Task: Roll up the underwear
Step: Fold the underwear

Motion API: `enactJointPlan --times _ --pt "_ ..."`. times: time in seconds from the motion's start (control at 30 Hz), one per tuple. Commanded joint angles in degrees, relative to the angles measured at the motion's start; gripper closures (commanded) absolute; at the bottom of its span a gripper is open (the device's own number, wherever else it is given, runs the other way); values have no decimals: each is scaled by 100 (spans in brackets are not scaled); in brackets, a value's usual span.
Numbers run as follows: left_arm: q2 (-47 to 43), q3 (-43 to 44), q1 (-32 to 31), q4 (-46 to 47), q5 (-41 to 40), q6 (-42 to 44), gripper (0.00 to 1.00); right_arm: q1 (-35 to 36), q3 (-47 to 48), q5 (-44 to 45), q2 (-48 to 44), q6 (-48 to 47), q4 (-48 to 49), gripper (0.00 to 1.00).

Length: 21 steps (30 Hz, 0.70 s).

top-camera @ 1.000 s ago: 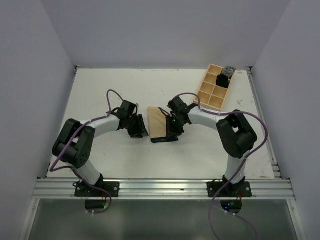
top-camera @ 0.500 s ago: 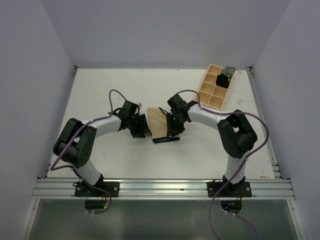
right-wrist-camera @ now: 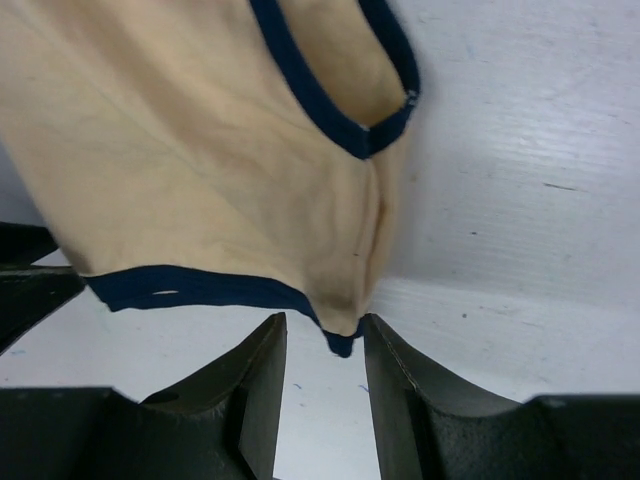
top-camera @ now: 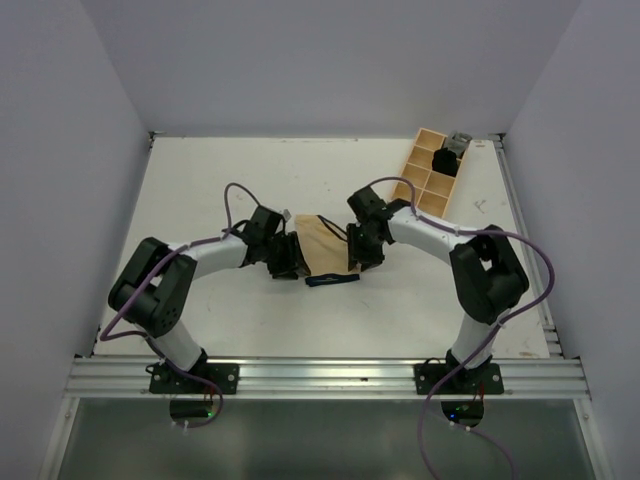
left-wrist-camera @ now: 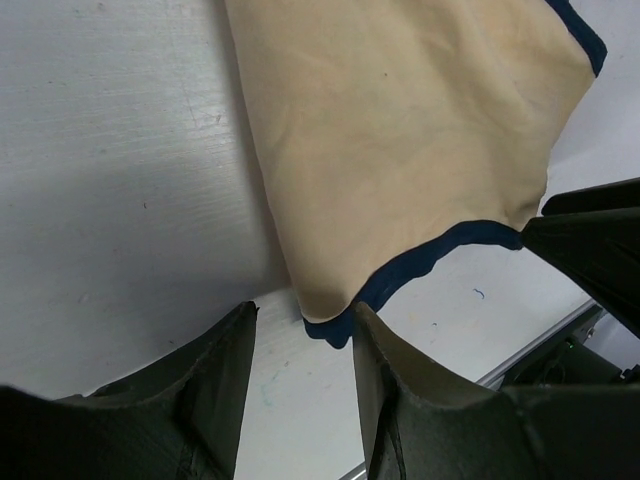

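Left gripper [left-wrist-camera: 303, 330] and right gripper [right-wrist-camera: 325, 335] gape open at opposite corners of the underwear [top-camera: 322, 243]. A wooden tray [top-camera: 409, 170] stands well apart

White links [top-camera: 210, 252], black joints [top-camera: 150, 285], purple cables [top-camera: 232, 192]; left tool [left-wrist-camera: 302, 322], right tool [right-wrist-camera: 322, 328] black.

No lettering, label, brand or number can be read in my views, neither on the underwear [left-wrist-camera: 400, 150] nor the wooden tray [top-camera: 428, 178].

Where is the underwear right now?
In the top view, the underwear lies mid-table between the left tool and right tool, well left of the wooden tray.
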Motion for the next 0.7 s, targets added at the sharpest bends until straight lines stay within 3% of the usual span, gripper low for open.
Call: enactJointPlan --times 0.0,0.53,0.6,0.63,0.67 --pt "-8 3 -82 189 -107 -91 53 -174 -74 164 -98 -63 -129 59" --pt "265 64 -170 294 -72 -231 66 -201 -557 -153 -37 -89 319 60" --pt "274 73 -196 303 -89 -240 72 -201 -566 -153 -19 -89 337 62" --pt "274 64 -196 303 -124 -257 76 -201 -557 -153 7 -98 346 67" --pt "265 73 -188 294 -142 -257 85 -201 -557 -136 7 -98 337 71"
